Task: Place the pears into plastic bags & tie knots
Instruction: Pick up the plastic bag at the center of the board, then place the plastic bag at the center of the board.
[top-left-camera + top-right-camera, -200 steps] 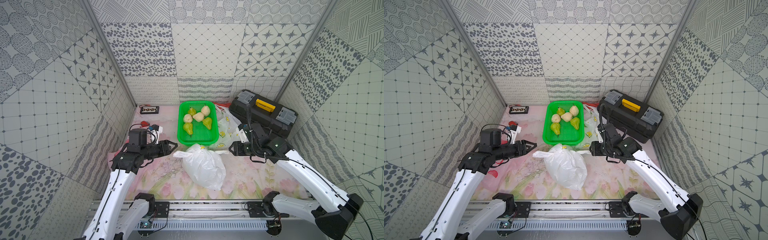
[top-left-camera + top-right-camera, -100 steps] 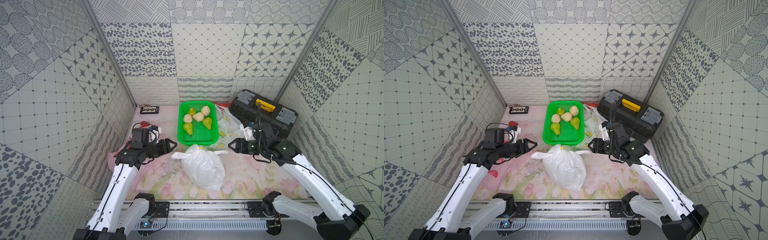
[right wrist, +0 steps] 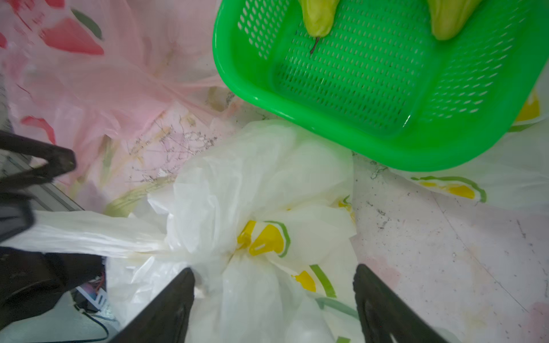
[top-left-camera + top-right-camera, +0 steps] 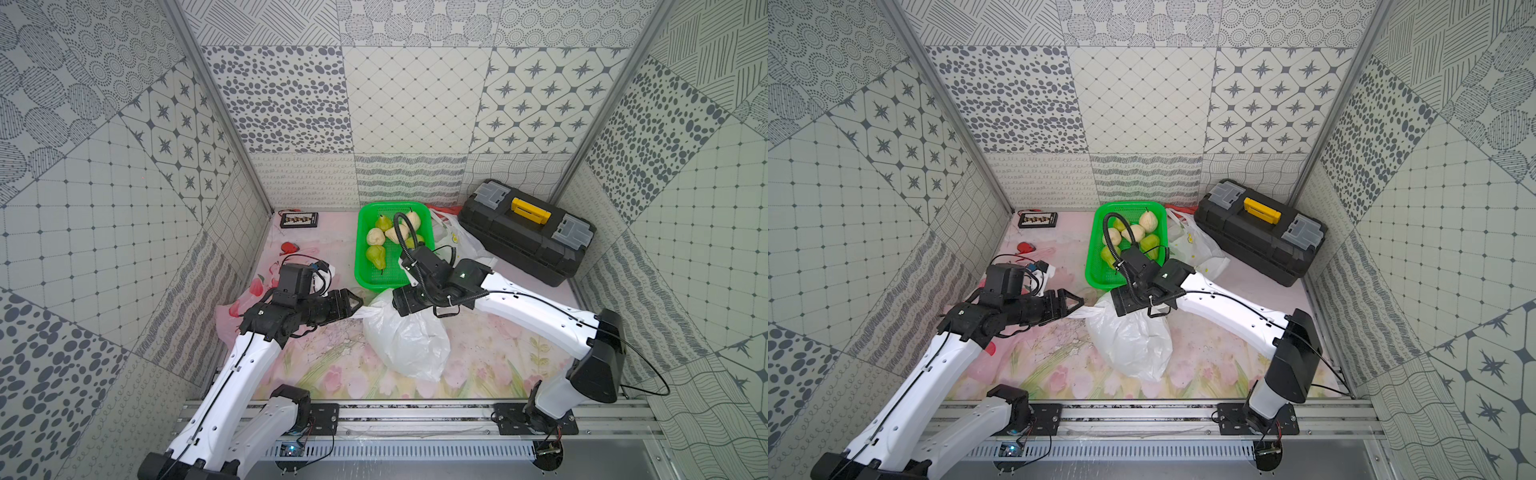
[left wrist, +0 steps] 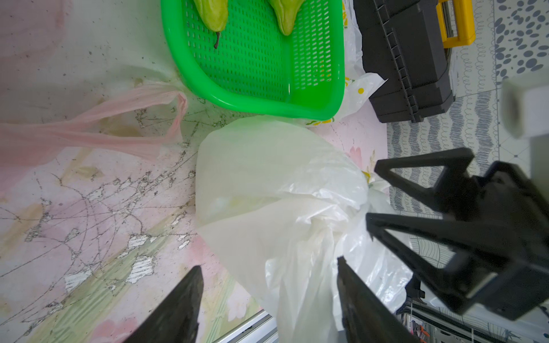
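A filled white plastic bag [image 4: 409, 345] [image 4: 1133, 345] with lemon prints lies mid-table, its top gathered. My left gripper [image 4: 357, 301] [image 5: 269, 265] is open at the bag's left side, with a twisted white strand [image 3: 89, 234] running between its jaws. My right gripper [image 3: 274, 268] [image 5: 372, 196] hangs open over the bunched top, plastic between its spread fingers. Several pears [image 4: 376, 255] [image 4: 1150, 220] [image 5: 212, 14] [image 3: 316, 14] lie in the green basket [image 4: 359, 249] behind the bag. Whatever is in the bag is hidden.
A pink strawberry-print bag [image 5: 118, 104] [image 3: 118, 86] lies flat at the left under my left arm. Another lemon-print bag [image 4: 457, 245] [image 3: 475, 190] sits right of the basket. A black toolbox [image 4: 528, 237] [image 4: 1258, 232] fills the back right. A small black device [image 4: 299, 219] lies by the back wall.
The right gripper has closed in on the white bag, swinging left over its top. Both sets of jaws have opened wider.
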Controlling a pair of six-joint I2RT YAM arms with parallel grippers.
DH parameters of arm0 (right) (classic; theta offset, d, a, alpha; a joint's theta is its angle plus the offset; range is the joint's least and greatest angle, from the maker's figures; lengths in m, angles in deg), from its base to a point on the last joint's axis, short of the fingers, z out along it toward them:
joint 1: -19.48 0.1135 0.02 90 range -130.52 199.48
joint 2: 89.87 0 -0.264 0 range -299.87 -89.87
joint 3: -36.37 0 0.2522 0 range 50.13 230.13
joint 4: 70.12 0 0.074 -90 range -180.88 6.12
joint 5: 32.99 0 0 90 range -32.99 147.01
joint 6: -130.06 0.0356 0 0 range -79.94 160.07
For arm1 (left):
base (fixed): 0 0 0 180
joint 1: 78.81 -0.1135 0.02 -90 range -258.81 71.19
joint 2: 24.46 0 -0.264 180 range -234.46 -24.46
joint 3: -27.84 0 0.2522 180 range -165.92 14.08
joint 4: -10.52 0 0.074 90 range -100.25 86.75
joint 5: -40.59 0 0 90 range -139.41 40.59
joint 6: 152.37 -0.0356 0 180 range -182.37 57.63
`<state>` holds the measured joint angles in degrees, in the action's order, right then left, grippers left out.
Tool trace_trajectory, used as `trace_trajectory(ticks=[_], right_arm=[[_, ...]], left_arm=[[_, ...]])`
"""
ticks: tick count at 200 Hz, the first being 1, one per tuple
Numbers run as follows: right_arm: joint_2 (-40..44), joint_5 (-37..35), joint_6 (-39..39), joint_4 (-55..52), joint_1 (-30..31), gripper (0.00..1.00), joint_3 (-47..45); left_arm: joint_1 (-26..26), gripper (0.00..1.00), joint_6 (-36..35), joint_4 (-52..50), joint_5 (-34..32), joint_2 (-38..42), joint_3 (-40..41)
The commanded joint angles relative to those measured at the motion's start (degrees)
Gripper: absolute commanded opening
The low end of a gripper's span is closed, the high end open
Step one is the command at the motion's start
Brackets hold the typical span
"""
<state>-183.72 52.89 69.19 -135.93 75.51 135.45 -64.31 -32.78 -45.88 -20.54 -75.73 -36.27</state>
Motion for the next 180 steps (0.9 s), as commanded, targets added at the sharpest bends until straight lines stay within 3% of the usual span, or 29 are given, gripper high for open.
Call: trace_trajectory(ticks=[1, 15, 27, 48, 67, 89, 111, 138, 180], right_arm=[[-0.63, -1.21, 0.61, -0.69, 0.75, 0.63, -2.52], [-0.27, -0.09, 0.85, -0.08, 0.75, 0.35, -3.61], [1.62, 1.83, 1.34, -0.44, 0.75, 0.17, -4.20], [7.84, 6.36, 4.82, -0.82, 0.75, 0.00, -7.36], [13.98, 7.96, 8.73, -2.29, 0.76, 0.00, -10.62], [21.17, 3.89, 12.37, -7.01, -0.43, 0.00, -13.48], [26.48, 1.87, 15.57, -12.78, -6.43, 0.00, -14.50], [33.34, 1.99, 14.56, -15.76, -18.04, 0.00, -15.27], [36.13, -1.31, 3.59, -19.51, -42.96, 0.00, -14.67]], left_arm=[[0.35, 0.72, -1.02, 0.79, -2.46, 0.62, -0.48], [0.34, 0.72, -1.11, 1.09, -2.07, 0.11, -0.70], [0.35, 0.72, -1.60, 0.66, -2.05, -0.34, -1.31], [0.35, 0.72, -2.89, -0.30, -2.31, -0.61, -2.76], [0.27, 0.71, -3.39, 0.17, -2.56, -0.43, -3.57], [0.26, 0.71, -4.25, 0.73, -2.45, -0.68, -4.51], [0.26, 0.70, -4.71, 1.19, -0.47, -2.60, -5.60], [0.27, 0.69, -5.81, 1.24, 0.75, -5.52, -6.70], [0.26, 0.68, -6.66, 1.94, 0.93, -7.98, -6.65]])
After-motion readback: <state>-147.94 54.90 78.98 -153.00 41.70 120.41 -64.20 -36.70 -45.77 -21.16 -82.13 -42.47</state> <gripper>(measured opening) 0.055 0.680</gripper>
